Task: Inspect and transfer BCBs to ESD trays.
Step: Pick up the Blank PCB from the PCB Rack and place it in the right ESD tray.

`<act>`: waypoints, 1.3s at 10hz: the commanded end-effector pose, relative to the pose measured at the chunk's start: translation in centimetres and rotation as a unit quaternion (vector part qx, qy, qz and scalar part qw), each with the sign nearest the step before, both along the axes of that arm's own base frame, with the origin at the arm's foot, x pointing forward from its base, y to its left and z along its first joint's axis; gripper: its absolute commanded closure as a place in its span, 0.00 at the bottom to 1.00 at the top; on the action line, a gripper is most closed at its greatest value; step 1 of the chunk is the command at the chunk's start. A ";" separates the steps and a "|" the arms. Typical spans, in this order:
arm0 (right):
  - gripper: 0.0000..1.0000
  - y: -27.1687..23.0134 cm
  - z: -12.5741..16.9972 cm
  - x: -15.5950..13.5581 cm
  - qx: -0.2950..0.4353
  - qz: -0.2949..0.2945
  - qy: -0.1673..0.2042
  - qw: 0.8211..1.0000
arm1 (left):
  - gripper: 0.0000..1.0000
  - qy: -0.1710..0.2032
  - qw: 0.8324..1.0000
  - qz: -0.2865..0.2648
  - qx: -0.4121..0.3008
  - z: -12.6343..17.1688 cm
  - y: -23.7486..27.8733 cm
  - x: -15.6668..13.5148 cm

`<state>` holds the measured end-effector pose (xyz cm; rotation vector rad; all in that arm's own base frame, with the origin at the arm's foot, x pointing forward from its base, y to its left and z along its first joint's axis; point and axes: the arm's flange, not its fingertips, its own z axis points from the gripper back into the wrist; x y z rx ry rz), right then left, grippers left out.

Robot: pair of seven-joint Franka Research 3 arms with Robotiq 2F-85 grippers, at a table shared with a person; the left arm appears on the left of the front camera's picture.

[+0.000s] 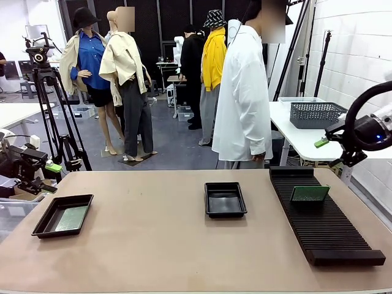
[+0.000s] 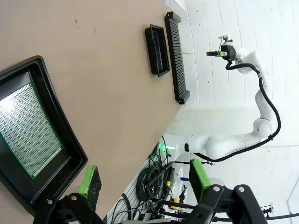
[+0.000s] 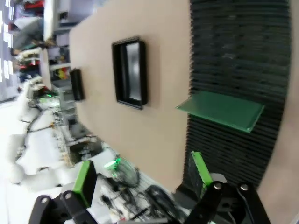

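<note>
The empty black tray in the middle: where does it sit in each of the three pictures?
Front view: empty tray just right of the picture's centre.
Left wrist view: empty tray at the upper middle, stood on end.
Right wrist view: empty tray upper left of centre, also on end.
Shared landmark: the long ribbed black rack lying beside it.

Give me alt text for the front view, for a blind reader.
On the table, one BCB lies in the left ESD tray, the middle ESD tray is empty, and another BCB stands in the ribbed rack. A person in white stands opposite; the left gripper and right gripper are open.
</note>
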<state>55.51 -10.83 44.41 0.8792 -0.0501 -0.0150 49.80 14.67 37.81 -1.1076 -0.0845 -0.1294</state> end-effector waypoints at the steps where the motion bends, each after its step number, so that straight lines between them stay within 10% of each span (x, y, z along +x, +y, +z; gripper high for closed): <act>1: 0.00 0.7 0.6 4.0 -0.074 0.044 0.003 0.996 | 0.00 0.002 1.000 0.003 0.002 0.2 0.0 -0.1; 13: 0.00 6.1 1.8 7.2 -0.317 0.372 -0.085 0.868 | 0.00 0.002 1.000 0.003 0.002 0.2 0.0 -0.1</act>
